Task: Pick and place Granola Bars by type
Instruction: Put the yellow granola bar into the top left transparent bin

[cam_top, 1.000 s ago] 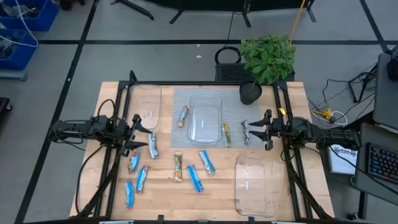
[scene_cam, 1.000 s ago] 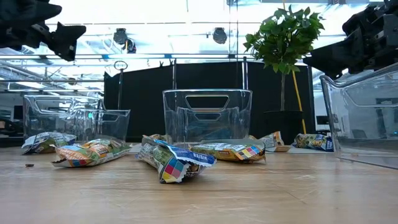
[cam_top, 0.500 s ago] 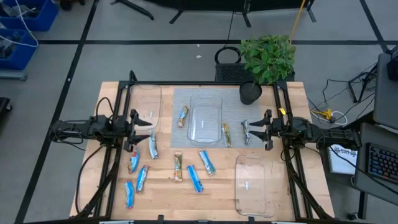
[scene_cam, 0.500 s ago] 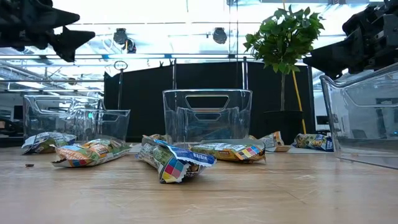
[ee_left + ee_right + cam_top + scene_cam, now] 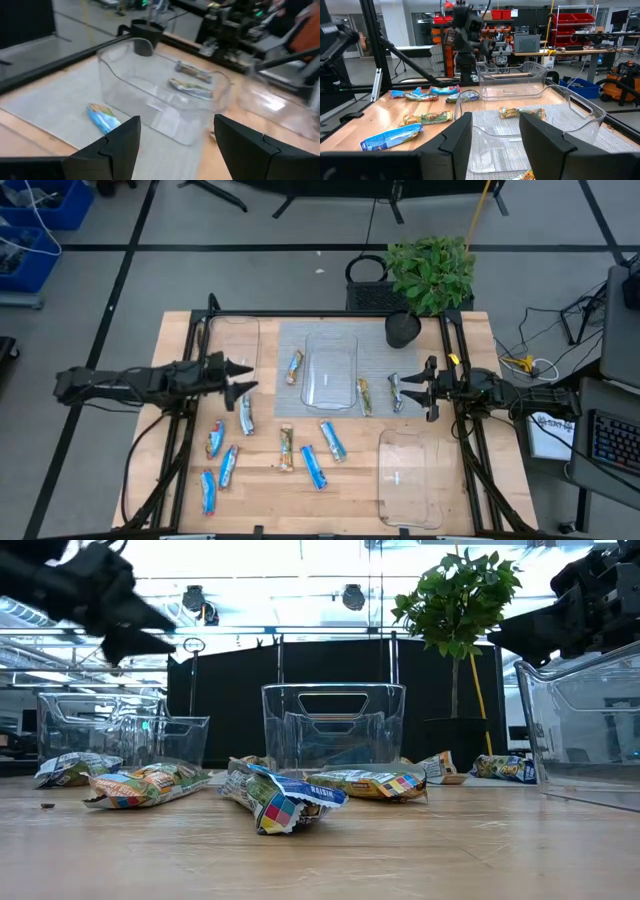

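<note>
left gripper point(image 5: 240, 376): jaws wide, empty, above table left of clear rectangular centre tray point(image 5: 331, 370) | right gripper point(image 5: 424, 388): parted, empty, right of tray | wrapped granola bars point(image 5: 318, 465): scattered around tray | potted green plant point(image 5: 428, 278): behind tray

right gripper point(image 5: 492, 145): fingers apart at 6 o'clock
clear tray point(image 5: 530, 117): just ahead, centre
tan bar point(image 5: 522, 113): outside it
blue bars point(image 5: 425, 92): 10 o'clock
far tray point(image 5: 512, 80): 12 o'clock
</note>
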